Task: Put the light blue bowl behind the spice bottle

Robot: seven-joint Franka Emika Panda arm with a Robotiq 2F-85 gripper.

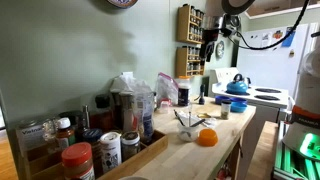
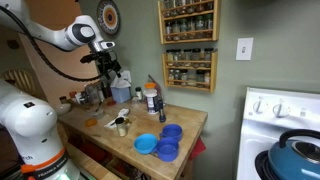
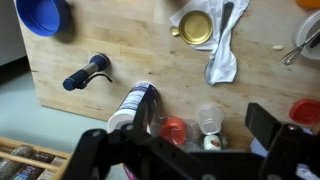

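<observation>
The light blue bowl (image 2: 146, 144) sits near the front edge of the wooden table (image 2: 120, 140), beside two darker blue vessels (image 2: 170, 140). The spice bottle (image 2: 150, 99) stands further back, near the wall. In the wrist view I see the bottle from above (image 3: 134, 104), below my gripper. My gripper (image 2: 110, 68) hangs open and empty, well above the back of the table; it also shows in an exterior view (image 1: 210, 48) and in the wrist view (image 3: 180, 135). The light blue bowl is out of the wrist view; only a darker blue vessel (image 3: 42, 15) shows there.
A white cloth with a yellow dish (image 3: 197, 28) and a black-handled tool (image 3: 88, 72) lie on the table. An orange object (image 1: 206, 138) lies mid-table. Jars and cups (image 3: 190, 125) crowd the back. A spice rack (image 2: 188, 45) hangs on the wall. A stove with a blue kettle (image 2: 297, 155) stands beside the table.
</observation>
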